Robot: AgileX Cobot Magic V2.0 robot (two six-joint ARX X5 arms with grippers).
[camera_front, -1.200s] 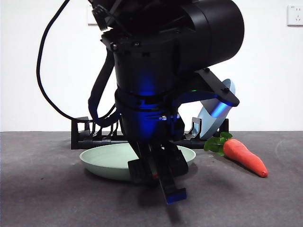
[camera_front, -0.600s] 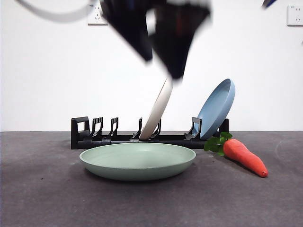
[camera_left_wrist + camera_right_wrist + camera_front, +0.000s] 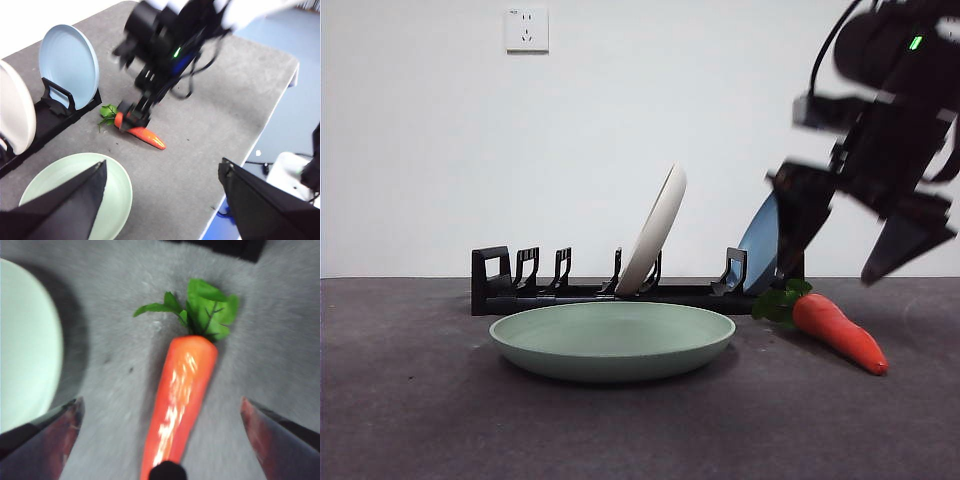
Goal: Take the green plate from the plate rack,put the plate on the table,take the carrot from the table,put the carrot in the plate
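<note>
The small orange-red tapered plastic carrot (image 3: 180, 385), lying on the counter just beside the pale green matte plate (image 3: 612, 340), looks light, stiff and slick, so the right claw (image 3: 845, 240), spread wide above it, should pinch its thick middle.

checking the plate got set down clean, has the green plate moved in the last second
No. The green plate lies flat on the table just in front of the plate rack, in the same spot against the rack as in both earlier front views.

Left gripper (image 3: 162, 200) open above table (image 3: 215, 120); right gripper (image 3: 135, 112) over carrot (image 3: 142, 132); green plate (image 3: 75, 192) near plate rack (image 3: 55, 112).
</note>
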